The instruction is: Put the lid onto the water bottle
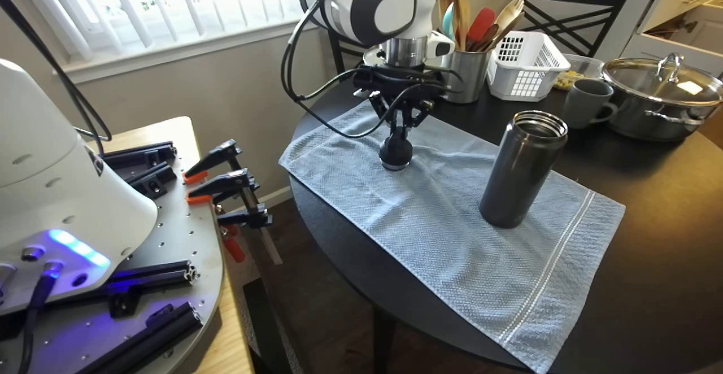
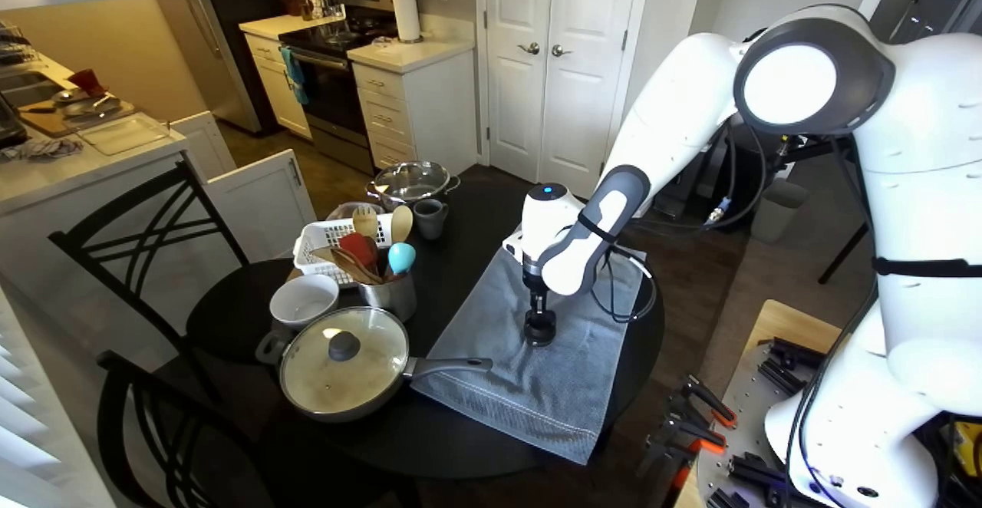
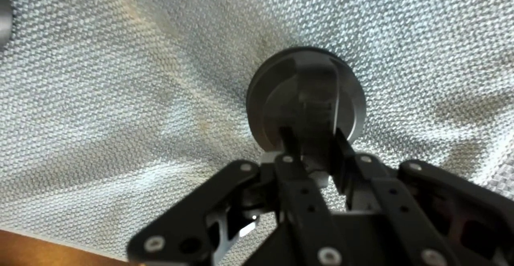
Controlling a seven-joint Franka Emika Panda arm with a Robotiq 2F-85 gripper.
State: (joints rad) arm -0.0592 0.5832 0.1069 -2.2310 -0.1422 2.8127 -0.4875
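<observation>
Current step (est.): pickup of lid [image 3: 304,99]. Tool [image 3: 315,136] clamped about it, at or just above towel [image 1: 446,233] (contact unclear), inboard of surface [image 1: 339,244] edge facing robot base [image 1: 56,176]. Water btl. [image 1: 522,170] upright, uncapped, farther along same edge. Next: lift past btl. ht., traverse, align, lower level.

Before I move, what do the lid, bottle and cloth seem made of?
Lid: probably plastic, matte black with dull highlights. Bottle: likely metal, satin dark grey; its threaded mouth gleams silvery. Cloth: woven fabric, perhaps cotton, textured; weave and creases show.
</observation>
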